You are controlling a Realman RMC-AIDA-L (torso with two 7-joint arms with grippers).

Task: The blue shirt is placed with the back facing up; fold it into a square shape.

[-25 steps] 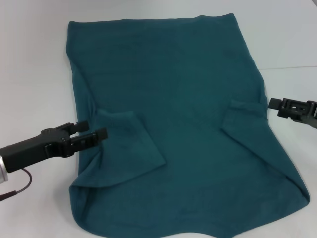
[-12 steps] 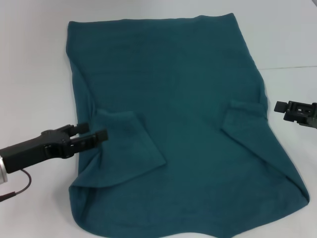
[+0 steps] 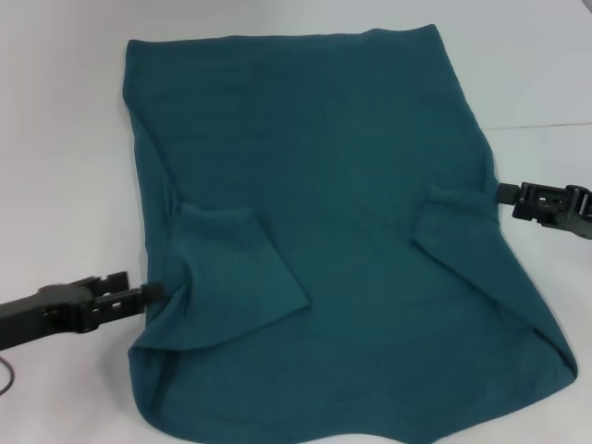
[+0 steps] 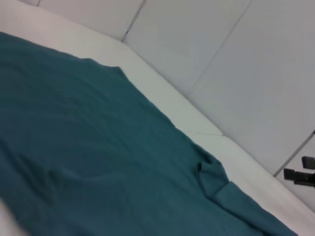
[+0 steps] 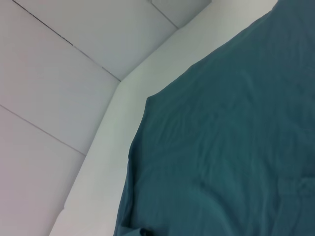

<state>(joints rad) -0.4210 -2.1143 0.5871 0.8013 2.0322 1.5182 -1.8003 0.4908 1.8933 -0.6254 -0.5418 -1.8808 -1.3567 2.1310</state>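
Observation:
The blue shirt [image 3: 324, 185] lies flat on the white table [image 3: 65, 139] with its plain back up. Both short sleeves are folded inward, the left sleeve [image 3: 236, 268] and the right sleeve [image 3: 453, 217]. My left gripper [image 3: 153, 289] is low at the shirt's left edge, beside the folded sleeve, open, with one fingertip above the cloth edge. My right gripper [image 3: 507, 193] is open at the shirt's right edge, level with the folded right sleeve. The shirt also fills the left wrist view [image 4: 98, 147], where the right gripper [image 4: 300, 169] shows far off, and the right wrist view [image 5: 236, 147].
White table surface surrounds the shirt on the left, right and far sides. A seam line [image 3: 546, 126] runs across the table at the right. The shirt's collar end reaches the bottom edge of the head view.
My left gripper has dropped back and nearer to me, to the shirt's left edge. My right gripper drew away, then came back to the shirt's right edge. The shirt has not moved.

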